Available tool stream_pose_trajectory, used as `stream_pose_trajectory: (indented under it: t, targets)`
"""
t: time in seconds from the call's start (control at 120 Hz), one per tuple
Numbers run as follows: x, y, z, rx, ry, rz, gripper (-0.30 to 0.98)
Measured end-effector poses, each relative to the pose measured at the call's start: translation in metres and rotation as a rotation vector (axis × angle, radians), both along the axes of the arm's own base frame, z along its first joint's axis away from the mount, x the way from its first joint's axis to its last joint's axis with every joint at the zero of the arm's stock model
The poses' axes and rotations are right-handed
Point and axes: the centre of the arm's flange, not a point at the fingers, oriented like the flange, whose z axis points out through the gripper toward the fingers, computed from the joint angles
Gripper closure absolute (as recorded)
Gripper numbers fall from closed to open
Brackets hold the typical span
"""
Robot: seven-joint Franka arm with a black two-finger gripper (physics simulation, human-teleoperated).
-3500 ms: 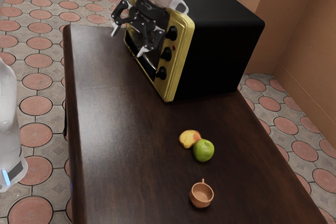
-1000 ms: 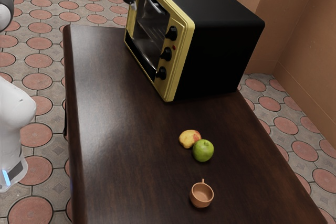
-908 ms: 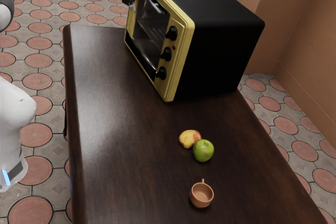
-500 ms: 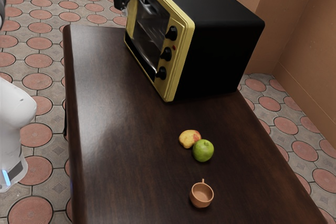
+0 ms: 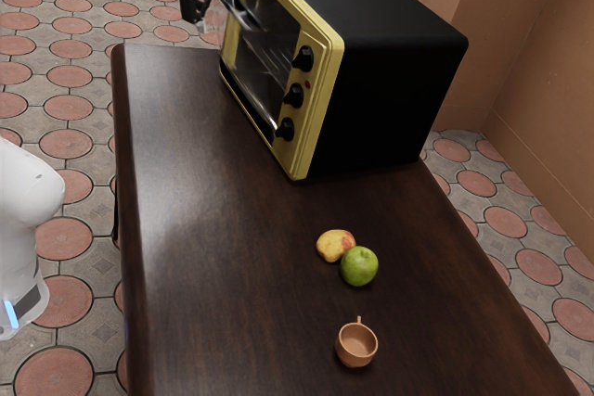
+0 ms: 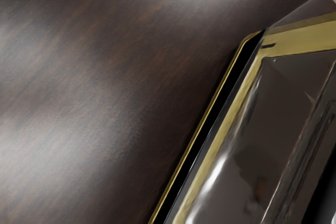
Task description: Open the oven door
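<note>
In front of the oven [image 5: 394, 62], the gripper [image 5: 219, 14], clenched or released I cannot tell, seems mid-pull on the ajar door [image 5: 264, 55], which needs lowering outward.

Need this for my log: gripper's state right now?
Black robot gripper: by the boxy black oven with the gold front; whether open, closed or holding anything cannot be told.

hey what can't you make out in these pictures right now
Exterior view:
- oven's back: hidden by its body
- knobs' markings: too small
- part of yellow fruit: behind green apple
- table's near end: cut by lower edge

Wrist view:
- rest of oven: cut by edges
</note>
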Motion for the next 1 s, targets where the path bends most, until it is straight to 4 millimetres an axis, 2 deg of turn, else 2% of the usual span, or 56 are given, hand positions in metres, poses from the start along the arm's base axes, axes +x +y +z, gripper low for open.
stream_pose_trajectory:
  t: [0.492, 1.0]
  targets:
    - [-0.031, -0.001, -0.011, -0.008, -0.015, 0.036, 0.00]
    - [-0.046, -0.001, -0.022, -0.022, -0.024, 0.054, 0.00]
